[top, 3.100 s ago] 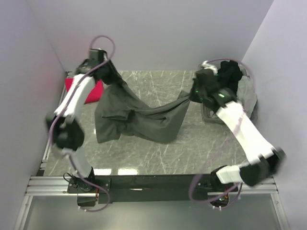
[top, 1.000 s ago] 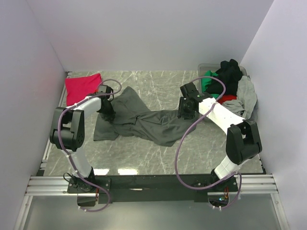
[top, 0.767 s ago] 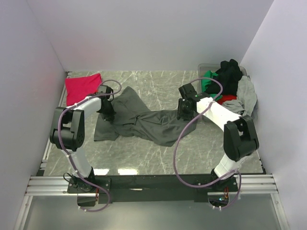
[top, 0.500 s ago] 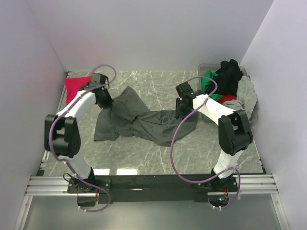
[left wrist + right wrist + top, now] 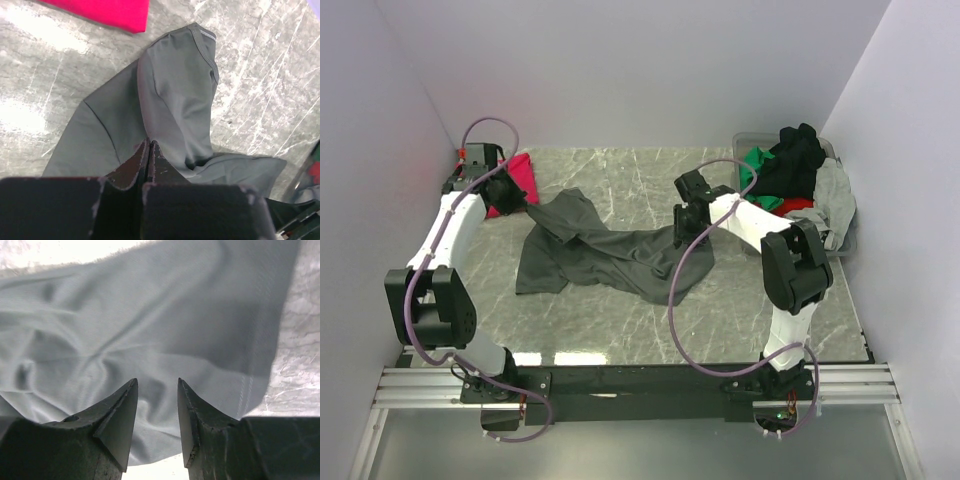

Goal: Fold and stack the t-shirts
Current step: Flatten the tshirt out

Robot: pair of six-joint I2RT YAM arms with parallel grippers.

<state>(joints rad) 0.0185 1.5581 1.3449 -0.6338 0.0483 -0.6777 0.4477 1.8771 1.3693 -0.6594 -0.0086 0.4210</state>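
No writing, label, brand or number can be read anywhere here — not on the shirts, the arms, the tub or the worktop.

Spread shirt [image 5: 610, 255] lies left of seemingly heaped tub [image 5: 744, 139].
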